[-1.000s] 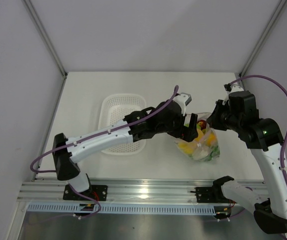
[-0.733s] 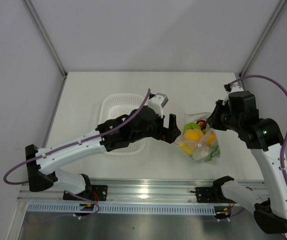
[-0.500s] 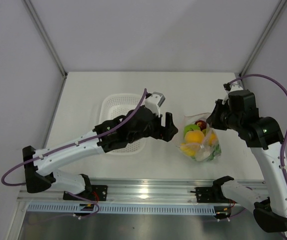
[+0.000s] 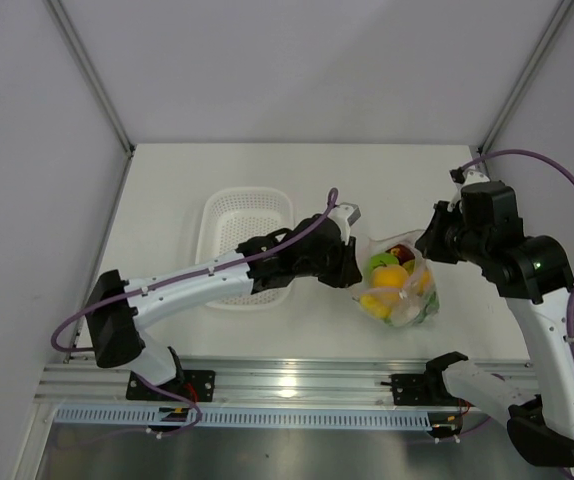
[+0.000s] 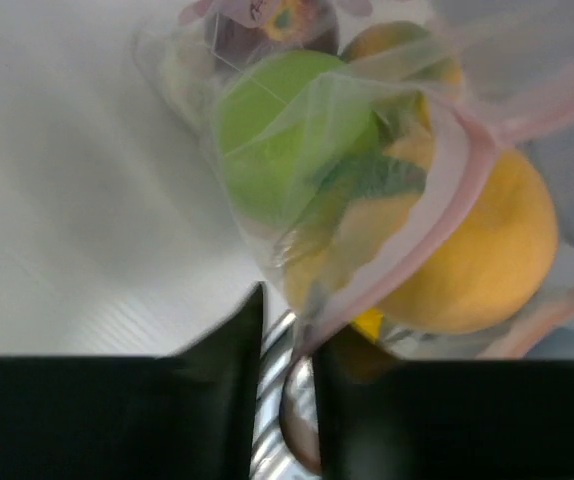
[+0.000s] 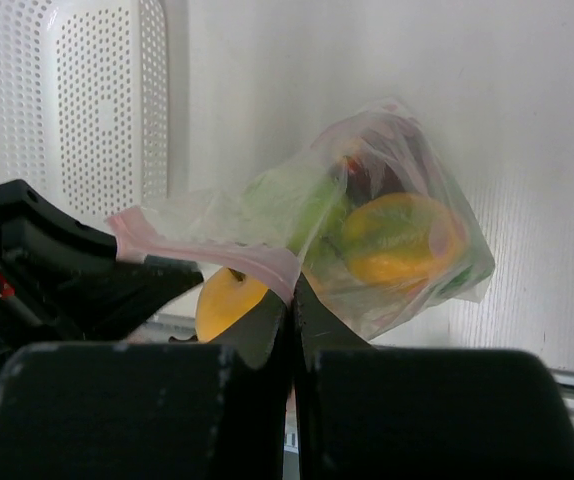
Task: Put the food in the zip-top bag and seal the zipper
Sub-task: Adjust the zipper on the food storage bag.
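1. My left gripper [image 5: 287, 320] is clamped on the zipper [image 5: 447, 180] at the left end of the bag's mouth. The pink strip runs down between my two dark fingers [image 5: 232, 345].
2. My right gripper [image 6: 289, 300] is clenched on the same pink strip further along, and the strip stretches from one gripper to the other.
3. The zip-top bag [image 4: 397, 285] sits on the white table [image 4: 297, 180] between my two arms, near the right side of the white perforated basket [image 4: 227, 215].
4. Through the clear plastic I see a lime-green fruit [image 5: 277, 130], a dark red apple [image 4: 403, 250] on the far side and leafy lettuce [image 4: 422, 308] at the near bottom.
5. An orange-yellow fruit [image 5: 487, 250] sits right at the mouth against the pink strip, and the two pink lips stand apart there.
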Controlling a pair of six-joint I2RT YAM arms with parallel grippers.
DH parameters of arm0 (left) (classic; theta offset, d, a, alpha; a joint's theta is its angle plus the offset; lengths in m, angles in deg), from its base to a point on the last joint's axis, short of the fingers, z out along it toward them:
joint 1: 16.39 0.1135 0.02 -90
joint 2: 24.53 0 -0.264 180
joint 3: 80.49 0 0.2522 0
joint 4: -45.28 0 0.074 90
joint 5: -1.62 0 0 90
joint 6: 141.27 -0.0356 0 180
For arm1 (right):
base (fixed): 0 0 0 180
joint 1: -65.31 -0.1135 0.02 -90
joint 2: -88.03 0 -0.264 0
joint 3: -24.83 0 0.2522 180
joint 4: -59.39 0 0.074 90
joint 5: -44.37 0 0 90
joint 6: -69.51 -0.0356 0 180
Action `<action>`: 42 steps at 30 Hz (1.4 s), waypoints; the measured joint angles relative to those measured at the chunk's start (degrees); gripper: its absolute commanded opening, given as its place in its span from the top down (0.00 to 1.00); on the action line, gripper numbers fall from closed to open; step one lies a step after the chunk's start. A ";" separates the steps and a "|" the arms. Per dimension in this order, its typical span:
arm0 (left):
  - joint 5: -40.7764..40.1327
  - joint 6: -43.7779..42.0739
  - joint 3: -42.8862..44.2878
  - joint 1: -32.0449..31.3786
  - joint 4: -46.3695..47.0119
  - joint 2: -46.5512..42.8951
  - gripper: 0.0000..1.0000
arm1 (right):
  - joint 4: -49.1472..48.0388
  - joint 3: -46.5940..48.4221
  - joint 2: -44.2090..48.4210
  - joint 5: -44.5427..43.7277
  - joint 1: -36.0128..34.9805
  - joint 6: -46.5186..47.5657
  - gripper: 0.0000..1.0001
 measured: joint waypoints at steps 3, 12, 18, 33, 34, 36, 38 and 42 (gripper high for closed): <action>3.39 0.37 0.04 1.16 0.92 0.52 0.99 | 0.11 0.00 -0.11 -0.07 -0.02 0.35 1.00; 14.78 0.74 7.23 2.86 3.96 -2.10 0.99 | -0.72 2.91 -1.33 -1.49 0.04 2.23 1.00; 12.04 6.51 0.68 1.36 7.37 -10.32 0.99 | -8.02 -2.05 3.74 3.19 0.02 0.92 1.00; 3.54 9.27 4.92 4.00 2.86 -10.78 1.00 | -5.40 13.40 -5.73 5.66 -0.52 1.22 1.00; 3.19 9.18 4.52 3.26 4.04 -13.42 0.99 | -6.32 13.84 -4.13 6.01 -0.52 1.01 1.00; 2.93 9.35 1.49 2.14 5.79 -19.06 0.99 | -8.13 11.76 -0.74 6.49 -0.50 0.66 1.00; 2.91 9.97 -2.69 2.10 8.33 -21.94 1.00 | -10.12 6.58 2.80 6.78 -0.52 0.50 1.00; 3.65 11.13 -9.42 3.69 11.32 -17.75 0.99 | -11.74 -6.51 1.86 5.25 -0.66 0.55 1.00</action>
